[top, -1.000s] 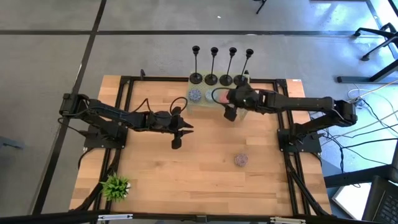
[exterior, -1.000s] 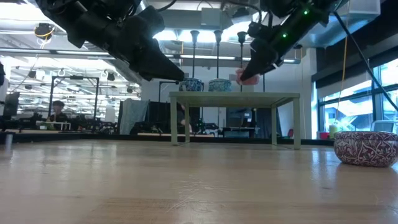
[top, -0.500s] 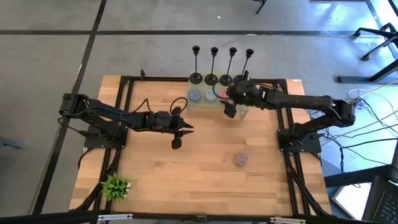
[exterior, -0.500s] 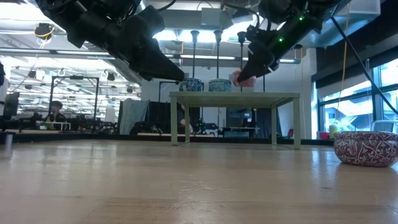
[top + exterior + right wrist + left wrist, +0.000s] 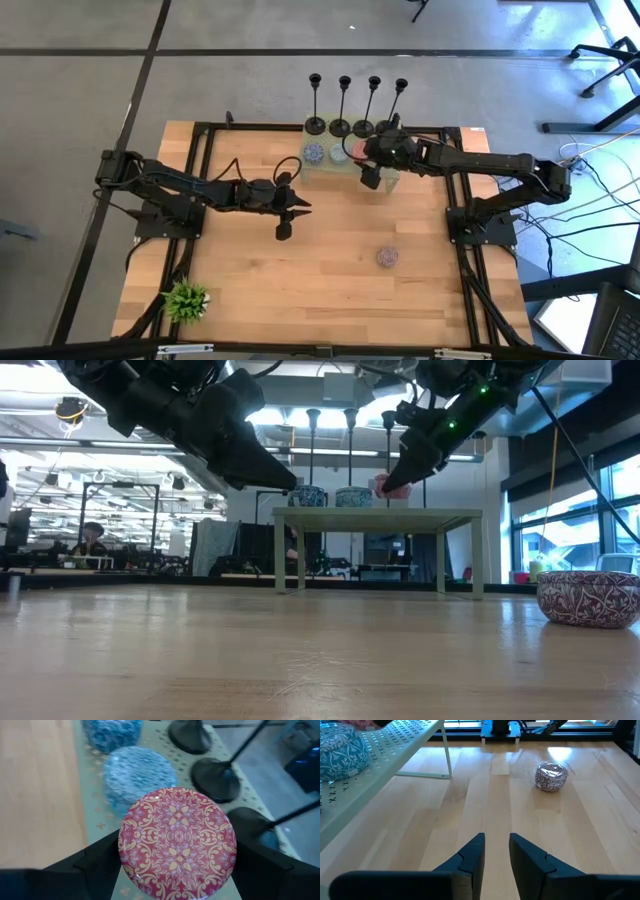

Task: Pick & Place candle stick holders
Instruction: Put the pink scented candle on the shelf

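Four black candle stick holders [image 5: 352, 126] stand in a row on their round bases on the far side of a small pale green table [image 5: 322, 172]. Three of their bases show in the right wrist view [image 5: 216, 779], and their stems show in the low view [image 5: 350, 448]. My right gripper [image 5: 371, 172] hovers over that small table just near of the holders, shut on a red patterned round tin [image 5: 177, 842]. My left gripper [image 5: 496, 851] hovers over the middle of the wooden table [image 5: 330, 290], empty, with a narrow gap between its fingers. My right gripper pinches the red tin between its two fingers, one on each opposite side of its round wall [image 5: 122, 851]. The fingers [image 5: 97, 857] slant down from the table's right. The tin's patterned top faces the wrist camera. In the low view the tin [image 5: 385, 484] is clear above the small table.
Two blue patterned tins [image 5: 140, 777] sit on the small green table beside the holders. A patterned bowl [image 5: 387, 257] sits on the wooden table right of centre. A small green plant [image 5: 185, 298] stands at the near left corner.
My right gripper has carried the red tin a little toward the table's far edge, closer to the candle stick holders, and is still moving slowly. It has stayed shut on the tin.
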Tool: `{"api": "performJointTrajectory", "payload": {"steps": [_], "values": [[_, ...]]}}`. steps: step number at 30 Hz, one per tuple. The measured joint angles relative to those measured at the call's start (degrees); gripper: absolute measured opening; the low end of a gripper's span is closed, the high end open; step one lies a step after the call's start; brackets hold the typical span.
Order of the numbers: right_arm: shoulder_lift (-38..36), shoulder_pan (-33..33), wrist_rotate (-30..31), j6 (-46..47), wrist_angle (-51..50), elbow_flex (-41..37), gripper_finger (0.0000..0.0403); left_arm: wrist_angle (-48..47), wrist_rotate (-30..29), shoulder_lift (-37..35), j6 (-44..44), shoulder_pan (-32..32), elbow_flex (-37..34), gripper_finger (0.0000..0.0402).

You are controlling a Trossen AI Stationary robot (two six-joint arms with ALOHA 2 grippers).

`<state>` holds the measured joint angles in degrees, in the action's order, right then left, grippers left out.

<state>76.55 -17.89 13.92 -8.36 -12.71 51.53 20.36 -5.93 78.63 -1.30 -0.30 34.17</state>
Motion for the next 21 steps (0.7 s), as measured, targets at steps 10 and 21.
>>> {"api": "performJointTrajectory", "payload": {"steps": [10,21], "values": [[0.1,-0.1,-4.0,2.9,-2.1,0.0,0.0317,0.0,0.0,0.0,-0.4,0.0,0.0,0.0084],[0.2,-0.2,-0.9,0.5,-2.5,0.0,0.0317,0.0,0.0,0.0,-0.5,0.0,0.0,0.0084]]}}
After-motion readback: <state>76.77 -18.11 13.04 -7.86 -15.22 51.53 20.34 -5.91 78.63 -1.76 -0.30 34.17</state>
